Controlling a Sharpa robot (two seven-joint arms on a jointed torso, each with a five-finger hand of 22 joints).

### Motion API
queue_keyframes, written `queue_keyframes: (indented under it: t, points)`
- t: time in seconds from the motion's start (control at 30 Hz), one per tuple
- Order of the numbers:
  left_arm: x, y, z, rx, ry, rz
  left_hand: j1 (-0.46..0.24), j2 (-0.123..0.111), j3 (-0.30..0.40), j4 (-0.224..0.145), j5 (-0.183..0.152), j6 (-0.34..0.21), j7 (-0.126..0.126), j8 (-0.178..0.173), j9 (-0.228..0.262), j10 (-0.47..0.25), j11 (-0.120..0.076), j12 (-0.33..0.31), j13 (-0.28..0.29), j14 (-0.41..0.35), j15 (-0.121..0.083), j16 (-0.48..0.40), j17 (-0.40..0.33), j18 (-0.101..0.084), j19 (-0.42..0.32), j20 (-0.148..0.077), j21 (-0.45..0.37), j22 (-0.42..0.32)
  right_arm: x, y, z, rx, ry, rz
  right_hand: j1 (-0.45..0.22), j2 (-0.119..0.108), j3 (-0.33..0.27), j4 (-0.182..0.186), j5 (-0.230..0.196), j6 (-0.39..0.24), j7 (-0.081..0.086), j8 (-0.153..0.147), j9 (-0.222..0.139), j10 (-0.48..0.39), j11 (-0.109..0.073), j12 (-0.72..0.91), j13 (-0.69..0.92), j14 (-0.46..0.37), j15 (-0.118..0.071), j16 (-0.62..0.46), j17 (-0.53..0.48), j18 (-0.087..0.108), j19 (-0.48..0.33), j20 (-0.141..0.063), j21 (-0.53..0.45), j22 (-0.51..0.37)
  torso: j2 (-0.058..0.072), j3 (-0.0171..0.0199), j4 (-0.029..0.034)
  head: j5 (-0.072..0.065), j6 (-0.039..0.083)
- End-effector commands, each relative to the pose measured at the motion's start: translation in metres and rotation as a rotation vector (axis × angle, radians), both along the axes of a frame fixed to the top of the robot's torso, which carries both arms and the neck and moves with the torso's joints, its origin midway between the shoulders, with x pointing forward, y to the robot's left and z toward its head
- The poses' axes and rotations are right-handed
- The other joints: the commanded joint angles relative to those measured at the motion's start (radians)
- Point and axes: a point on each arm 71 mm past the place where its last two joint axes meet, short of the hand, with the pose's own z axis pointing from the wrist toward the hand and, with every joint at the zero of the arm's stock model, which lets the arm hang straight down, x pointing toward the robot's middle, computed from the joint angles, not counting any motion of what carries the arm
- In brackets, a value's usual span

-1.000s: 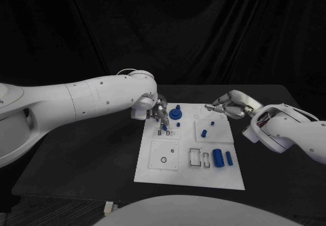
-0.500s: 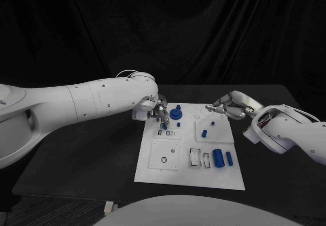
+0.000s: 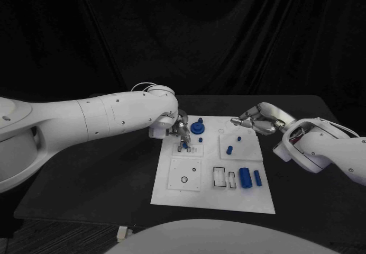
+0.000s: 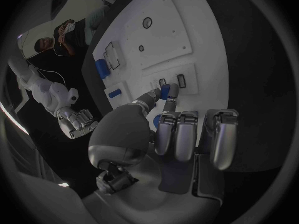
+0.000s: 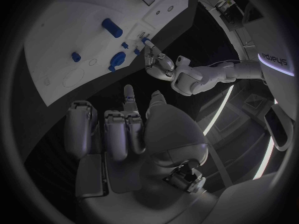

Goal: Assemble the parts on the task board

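At the left of the head view, the left hand (image 3: 177, 127) is reaching over the upper left corner of the task board (image 3: 174, 196), pinching a small blue part (image 4: 165, 91) between its fingertips. The left wrist view shows that part touching or just above the two small dark slots (image 4: 172, 81) on a raised white plate, so the hand is probably seating it; the low, near-upright hold suits pressing the piece straight down into a slot.

Further right, the blue knob-shaped part (image 3: 198, 127) is standing just beside the left hand, the tightest spot for any sideways move. Two small blue pegs (image 3: 229, 150) are standing in the upper right plate, and a larger blue cylinder (image 3: 245, 177) with a slimmer piece (image 3: 258, 178) is lying at the lower right of the board, well apart from both hands.

At the right, the right hand (image 3: 257, 119) is hovering off the board's upper right corner, holding nothing, its fingers curled in and not spread. Bare desk (image 3: 99, 174) is lying open on both sides of the board.
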Motion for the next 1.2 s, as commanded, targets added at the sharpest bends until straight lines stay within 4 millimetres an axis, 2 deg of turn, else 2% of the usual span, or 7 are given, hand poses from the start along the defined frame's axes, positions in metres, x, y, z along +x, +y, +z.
queue_keyframes:
  t: [0.03, 0.63, 1.2]
  points:
    - [0.0000, -0.0018, -0.0008, -0.007, -0.007, 0.002, 0.002, 0.009, 0.096, -0.091, -0.002, 0.015, -0.022, 0.005, 0.001, 0.104, -0.008, 0.000, 0.263, 0.104, -0.004, 0.003, 0.263, 0.010, 0.057, -0.007, -0.006, 0.210, -0.0008, -0.0003, -0.0014, -0.003, 0.008, -0.002, 0.011, -0.002, -0.005, -0.001, -0.002, -0.007, 0.000, -0.005, -0.001, 0.105, 0.006, 0.003, 0.262, 0.105, 0.009, 0.003, 0.263, 0.013, -0.007, 0.001, -0.004, 0.194, 0.000, -0.0001, -0.0012, 0.001, 0.000]
    - [-0.0015, -0.0046, -0.0037, -0.027, -0.009, 0.018, -0.009, 0.010, 0.100, -0.086, -0.001, 0.013, -0.023, 0.005, 0.002, 0.104, -0.009, 0.000, 0.263, 0.104, -0.005, 0.003, 0.263, 0.011, 0.055, -0.008, -0.009, 0.207, -0.0009, 0.0002, -0.0025, -0.005, 0.013, 0.003, 0.013, -0.001, -0.007, -0.001, -0.002, -0.009, 0.000, -0.006, -0.001, 0.105, 0.007, 0.003, 0.262, 0.105, 0.009, 0.003, 0.263, 0.013, -0.009, 0.001, -0.007, 0.193, -0.001, -0.0005, 0.0005, 0.007, 0.000]
    - [-0.0089, -0.0082, -0.0049, -0.039, 0.011, -0.002, -0.014, 0.009, 0.101, -0.084, -0.001, 0.011, -0.023, 0.004, 0.003, 0.104, -0.009, 0.000, 0.263, 0.104, -0.005, 0.003, 0.263, 0.012, 0.052, -0.008, -0.012, 0.204, 0.0004, 0.0000, -0.0033, -0.008, 0.016, 0.002, 0.014, -0.001, -0.008, -0.001, -0.002, -0.010, 0.001, -0.006, -0.002, 0.105, 0.007, 0.003, 0.262, 0.105, 0.009, 0.003, 0.263, 0.014, -0.011, 0.001, -0.010, 0.192, -0.001, -0.0007, -0.0008, 0.013, 0.000]
